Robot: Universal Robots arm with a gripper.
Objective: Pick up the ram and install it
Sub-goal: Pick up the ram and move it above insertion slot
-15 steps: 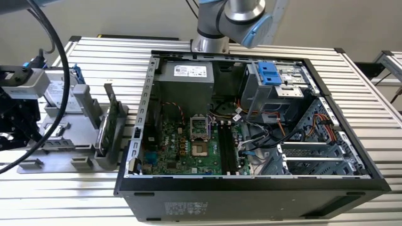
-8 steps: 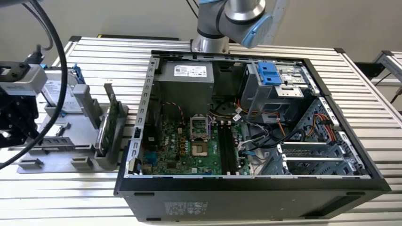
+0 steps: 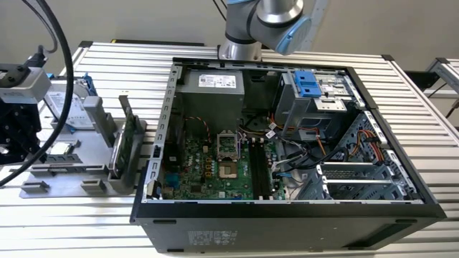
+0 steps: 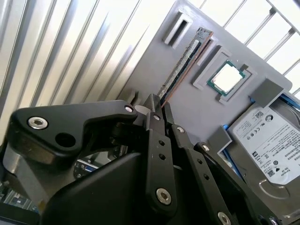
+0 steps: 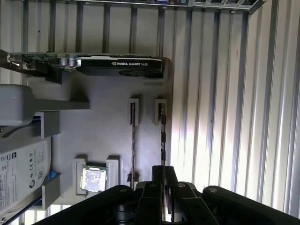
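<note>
The ram [image 4: 185, 63] is a thin stick held on edge above the grey holder plate [image 4: 154, 56]. In the first wrist view the ram [image 5: 162, 136] is a dark slim bar near the edge of the plate [image 5: 103, 126]. My gripper [image 4: 159, 105] sits at one end of the stick, with its black fingers pressed close on either side. The first wrist view also has the gripper [image 5: 164, 169] closed around that end. The ram is out of its slot. In the exterior view my black tool head [image 3: 13, 134] hangs over the plate [image 3: 64, 183] at the left edge.
On the plate lie a processor chip [image 4: 228, 77], a hard drive [image 4: 267, 140] and an upright graphics card [image 5: 117, 65]. The open computer case [image 3: 287, 212] lies in the middle of the slatted table, its motherboard [image 3: 208, 166] and long black slots [image 3: 259, 166] exposed.
</note>
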